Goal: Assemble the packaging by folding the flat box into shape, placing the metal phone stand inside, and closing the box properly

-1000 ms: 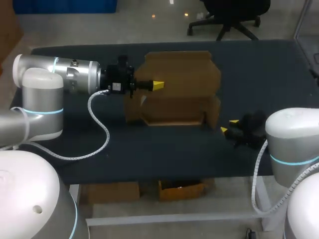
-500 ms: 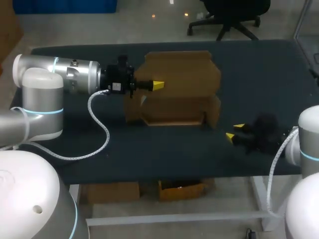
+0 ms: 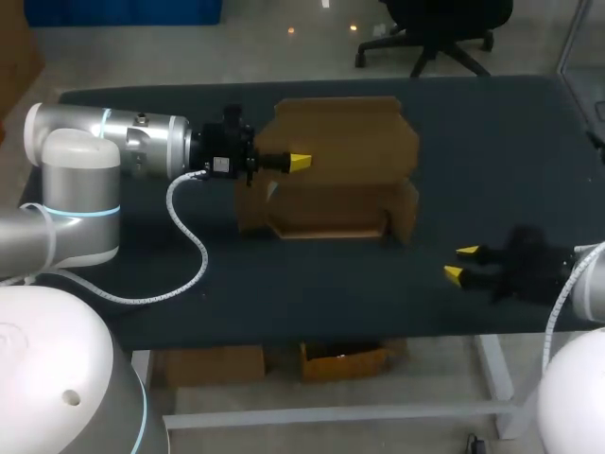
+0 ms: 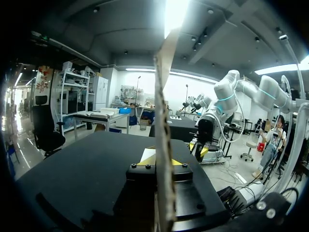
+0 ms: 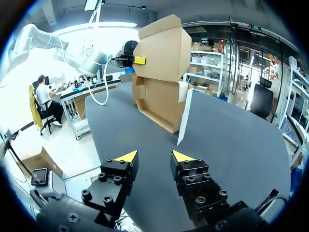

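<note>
A brown cardboard box (image 3: 331,210) stands mid-table as an open tray, its lid (image 3: 352,134) raised behind it. My left gripper (image 3: 299,162) comes in from the left and is shut on the lid's left edge. In the left wrist view the cardboard (image 4: 164,121) runs edge-on between the yellow tips of that gripper (image 4: 161,163). My right gripper (image 3: 462,263) hovers open near the table's front right, apart from the box and holding nothing. From the right wrist the box (image 5: 161,92) is ahead of that open gripper (image 5: 154,157). No phone stand shows in any view.
The dark table (image 3: 492,132) stretches bare to the right of the box. The left arm's white cable (image 3: 192,241) loops over the table's left part. A side flap (image 3: 406,213) stands up at the box's right end.
My right gripper has drawn back to the right and toward the table's front edge, away from the box. The left arm and the box have stayed still.
</note>
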### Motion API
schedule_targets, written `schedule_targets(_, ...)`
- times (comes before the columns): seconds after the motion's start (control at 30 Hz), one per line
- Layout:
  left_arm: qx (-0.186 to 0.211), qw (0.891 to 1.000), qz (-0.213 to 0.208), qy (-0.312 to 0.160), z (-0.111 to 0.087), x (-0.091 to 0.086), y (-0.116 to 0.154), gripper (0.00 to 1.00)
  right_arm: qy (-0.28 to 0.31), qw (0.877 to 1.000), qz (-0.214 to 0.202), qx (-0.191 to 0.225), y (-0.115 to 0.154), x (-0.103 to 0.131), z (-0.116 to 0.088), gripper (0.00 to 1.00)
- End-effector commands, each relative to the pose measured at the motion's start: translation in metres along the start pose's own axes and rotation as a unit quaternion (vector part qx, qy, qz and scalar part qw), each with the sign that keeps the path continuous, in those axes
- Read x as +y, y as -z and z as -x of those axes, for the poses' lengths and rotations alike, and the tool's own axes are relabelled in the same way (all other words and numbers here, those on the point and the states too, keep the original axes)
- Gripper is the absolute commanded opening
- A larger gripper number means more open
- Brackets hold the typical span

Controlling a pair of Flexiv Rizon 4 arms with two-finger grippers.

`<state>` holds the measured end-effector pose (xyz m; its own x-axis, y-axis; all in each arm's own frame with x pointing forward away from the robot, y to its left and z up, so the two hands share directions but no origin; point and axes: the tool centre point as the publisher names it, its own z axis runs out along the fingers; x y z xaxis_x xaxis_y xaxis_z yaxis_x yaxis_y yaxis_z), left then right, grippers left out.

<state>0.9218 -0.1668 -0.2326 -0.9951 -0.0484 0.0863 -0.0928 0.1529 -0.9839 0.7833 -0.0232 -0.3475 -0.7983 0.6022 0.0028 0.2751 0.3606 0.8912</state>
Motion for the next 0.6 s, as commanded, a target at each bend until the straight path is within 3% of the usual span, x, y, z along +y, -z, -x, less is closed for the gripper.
schedule_targets(0.03, 0.000, 1.000, -0.001, 0.000, 0.0000, 0.0024, -0.0004, 0.00, 0.001, 0.999, 0.018, 0.030, 0.0049, -0.0024, 0.0029, 0.40)
schedule_targets(0.6, 0.007, 1.000, 0.005, -0.013, -0.0046, 0.0035, 0.0011, 0.00, -0.002, 0.999, 0.017, 0.032, 0.0003, -0.0027, 0.0037, 0.40)
